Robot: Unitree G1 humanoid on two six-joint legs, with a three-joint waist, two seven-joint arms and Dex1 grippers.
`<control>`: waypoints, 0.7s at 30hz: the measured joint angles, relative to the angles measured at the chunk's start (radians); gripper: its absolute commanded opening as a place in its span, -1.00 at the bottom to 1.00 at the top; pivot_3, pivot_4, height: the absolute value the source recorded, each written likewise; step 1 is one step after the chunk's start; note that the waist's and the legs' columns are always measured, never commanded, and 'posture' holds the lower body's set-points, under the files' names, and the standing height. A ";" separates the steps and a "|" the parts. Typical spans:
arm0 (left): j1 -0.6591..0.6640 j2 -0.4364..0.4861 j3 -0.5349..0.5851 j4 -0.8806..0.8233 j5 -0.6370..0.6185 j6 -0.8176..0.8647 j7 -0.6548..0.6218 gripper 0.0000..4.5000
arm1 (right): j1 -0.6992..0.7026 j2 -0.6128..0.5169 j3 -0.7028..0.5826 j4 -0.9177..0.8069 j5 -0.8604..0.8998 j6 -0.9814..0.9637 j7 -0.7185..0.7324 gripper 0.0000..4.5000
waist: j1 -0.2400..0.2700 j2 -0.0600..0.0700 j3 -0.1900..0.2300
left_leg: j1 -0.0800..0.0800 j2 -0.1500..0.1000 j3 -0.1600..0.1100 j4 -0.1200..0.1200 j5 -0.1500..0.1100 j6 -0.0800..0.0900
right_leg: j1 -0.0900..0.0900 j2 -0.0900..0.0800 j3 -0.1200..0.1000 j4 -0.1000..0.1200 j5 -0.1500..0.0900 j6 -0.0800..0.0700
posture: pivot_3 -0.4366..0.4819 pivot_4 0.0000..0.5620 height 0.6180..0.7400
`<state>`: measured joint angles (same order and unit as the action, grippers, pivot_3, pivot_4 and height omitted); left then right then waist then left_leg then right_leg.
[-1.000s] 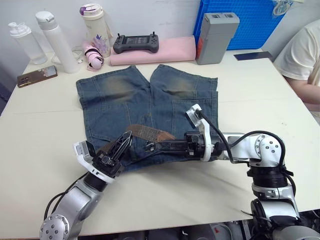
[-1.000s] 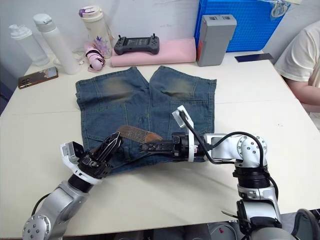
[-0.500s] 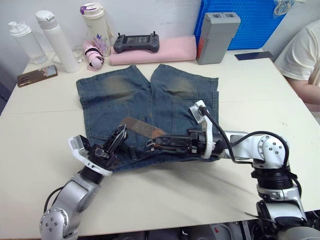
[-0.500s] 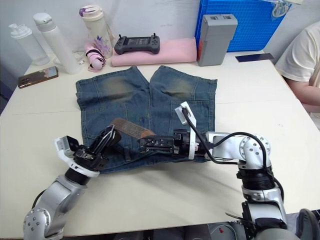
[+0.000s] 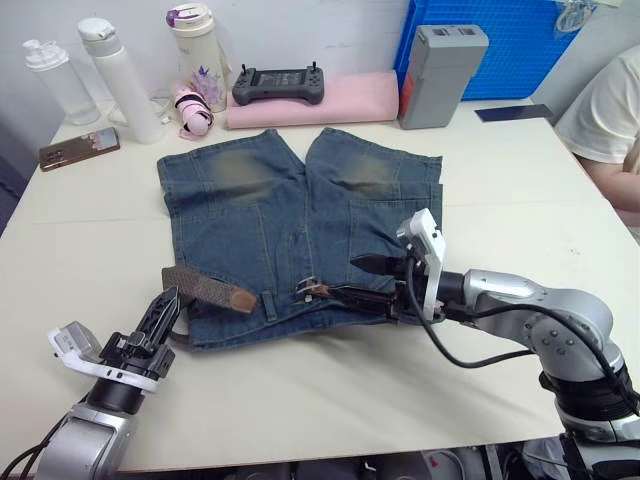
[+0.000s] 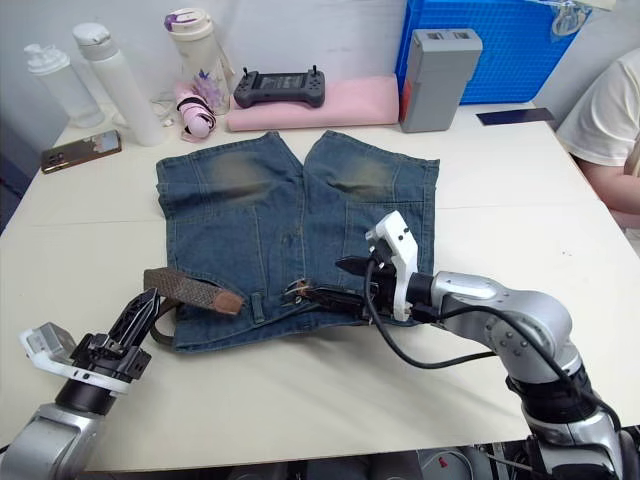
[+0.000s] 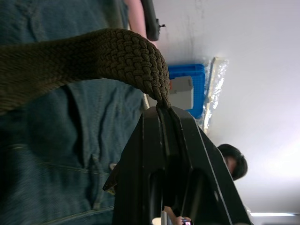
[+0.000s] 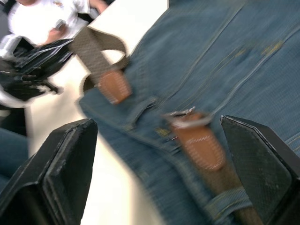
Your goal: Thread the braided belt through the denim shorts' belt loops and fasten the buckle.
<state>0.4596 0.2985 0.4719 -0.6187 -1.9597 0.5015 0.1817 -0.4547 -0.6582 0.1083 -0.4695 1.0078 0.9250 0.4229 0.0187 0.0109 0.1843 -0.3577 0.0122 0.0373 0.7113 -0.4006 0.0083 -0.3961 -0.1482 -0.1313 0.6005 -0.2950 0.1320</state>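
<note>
Since the frame one second back, left end effector (image 5: pixel 166 302) has drawn away from the middle of the waistband toward the robot's left, carrying the braided belt (image 5: pixel 205 288) with it; the tan leather tip now lies near the left edge of the denim shorts (image 5: pixel 300 215) rather than at the centre. Left fingers are clamped together on a bend of the belt, seen close in the left wrist view (image 7: pixel 126 54). Right end effector (image 5: pixel 360 280) has pulled back toward the robot's right and its fingers stand wide apart, holding nothing; the right wrist view shows the buckle (image 8: pixel 185 116) with its tan leather end lying between the two open pads (image 8: pixel 56 173). Buckle (image 5: pixel 308 288) rests on the waistband at the near edge of the shorts, about mid-width, just beside one of the belt loops (image 5: pixel 269 303). Shorts lie flat on the tabletop (image 5: pixel 90 230), legs pointing away from the robot. At the far side: bottles (image 5: pixel 118 68), a phone (image 5: pixel 78 149), a handheld controller (image 5: pixel 278 85) on a pink pad (image 5: pixel 340 98), a grey box (image 5: pixel 440 60), a blue crate (image 5: pixel 520 40). A person's sleeve (image 5: pixel 612 100) shows at the right edge.
</note>
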 measured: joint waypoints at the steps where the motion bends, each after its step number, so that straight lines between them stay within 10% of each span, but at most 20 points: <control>1: 0.009 0.000 0.000 0.001 0.000 -0.005 0.000 -1.00 | 0.009 -0.003 0.015 -0.003 -0.057 -0.033 0.019 0.97 | 0.002 0.000 0.000 | 0.000 0.000 0.000 0.000 0.000 0.000 | 0.000 0.000 0.000 0.000 0.000 0.000 | -0.05 -0.47 0.42; 21: -0.026 -0.038 -0.158 0.046 0.167 -0.041 0.058 -1.00 | 0.120 -0.012 0.083 -0.084 -0.437 -0.290 0.201 0.97 | 0.004 0.000 0.000 | 0.001 0.000 0.000 -0.002 0.000 0.000 | 0.002 0.001 -0.001 -0.002 0.000 0.000 | -0.05 -0.47 0.42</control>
<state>0.4336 0.2602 0.3136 -0.5732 -1.7932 0.4610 0.2399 -0.3351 -0.6704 0.1908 -0.5532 0.5713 0.6349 0.6235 0.0231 0.0107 0.1844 -0.3563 0.0123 0.0371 0.7090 -0.4006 0.0083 -0.3941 -0.1474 -0.1321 0.5981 -0.2951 0.1317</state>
